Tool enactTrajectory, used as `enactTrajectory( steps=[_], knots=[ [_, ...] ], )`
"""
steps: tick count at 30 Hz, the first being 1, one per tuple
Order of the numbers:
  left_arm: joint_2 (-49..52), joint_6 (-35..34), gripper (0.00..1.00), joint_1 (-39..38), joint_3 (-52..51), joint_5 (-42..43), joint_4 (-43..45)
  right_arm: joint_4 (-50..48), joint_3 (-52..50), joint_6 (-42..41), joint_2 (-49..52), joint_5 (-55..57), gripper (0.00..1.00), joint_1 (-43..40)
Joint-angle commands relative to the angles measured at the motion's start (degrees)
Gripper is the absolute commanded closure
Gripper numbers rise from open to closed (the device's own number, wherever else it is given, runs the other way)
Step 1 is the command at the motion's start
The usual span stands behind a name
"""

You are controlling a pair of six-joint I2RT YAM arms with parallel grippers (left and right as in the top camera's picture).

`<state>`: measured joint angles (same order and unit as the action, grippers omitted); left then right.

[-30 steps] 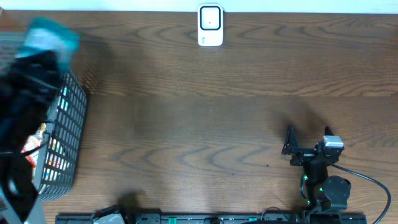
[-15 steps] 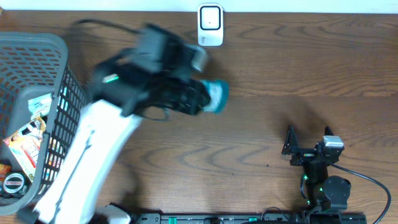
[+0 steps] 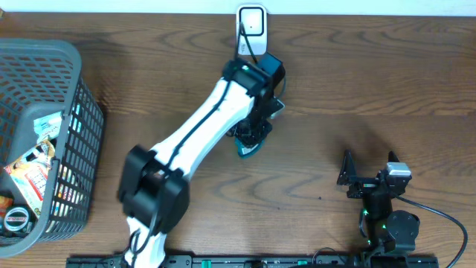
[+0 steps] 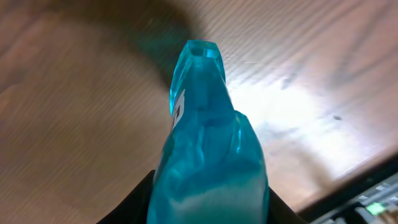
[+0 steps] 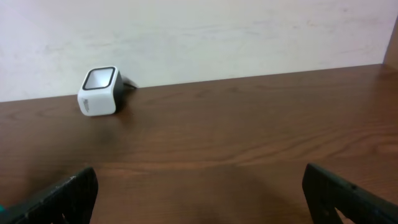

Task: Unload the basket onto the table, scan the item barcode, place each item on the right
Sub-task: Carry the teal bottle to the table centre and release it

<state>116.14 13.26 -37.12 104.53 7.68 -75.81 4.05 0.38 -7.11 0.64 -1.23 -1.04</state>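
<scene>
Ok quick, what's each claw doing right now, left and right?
Left claw: closed on the teal packet.
Right claw: open, holding nothing.

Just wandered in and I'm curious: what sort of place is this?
Probably a mock shop checkout: a white barcode scanner stands at the far edge, a grey plastic basket holds packaged goods, and the left gripper holds a teal item near the scanner.
</scene>
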Motion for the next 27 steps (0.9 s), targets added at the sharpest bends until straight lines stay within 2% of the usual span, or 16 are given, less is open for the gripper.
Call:
enactTrajectory(
  steps=[1,8,10,12,14,16,19,20,21,27],
  knots=[
    [1.9,1.9,0.67,0.1,0.7,-0.8,-0.2,0.2,-0.1,0.5,-0.3,0.5,0.01,1.1],
    [2.6,1.9,0.63,0.2,0.7,-0.7,4.3,0.2,-0.1,0.5,-0.3,0.5,0.01,1.1],
    [2.6,1.9,0.58,0.2,0.7,-0.8,5.5,0.2,-0.1,0.5,-0.3,0.5,0.01,1.1],
    [2.6,1.9,0.44,0.2,0.7,-1.0,5.7,0.2,-0.1,0.5,-0.3,0.5,0.01,1.1],
    [2.4,1.7,0.35,0.2,0.9,-1.2,5.4,0.2,-0.1,0.5,-0.3,0.5,0.01,1.1],
    [1.7,1.4,0.15,0.2,2.0,-1.2,4.2,0.2,-0.1,0.5,-0.3,0.5,0.01,1.1],
    [0.0,0.3,0.03,0.2,5.4,-1.4,1.2,0.2,-0.1,0.5,-0.3,0.5,0.01,1.1],
    [-0.7,0.2,0.00,0.2,7.1,-1.5,-0.2,0.2,-0.1,0.5,-0.3,0.5,0.01,1.1],
    [-1.8,-0.3,0.02,0.2,9.4,-2.8,-1.9,0.2,-0.1,0.5,-0.3,0.5,0.01,1.1],
    [-11.4,-5.7,0.02,0.7,20.2,-16.9,-3.7,0.2,-0.1,0.5,-0.3,0.5,0.01,1.1]
  ],
)
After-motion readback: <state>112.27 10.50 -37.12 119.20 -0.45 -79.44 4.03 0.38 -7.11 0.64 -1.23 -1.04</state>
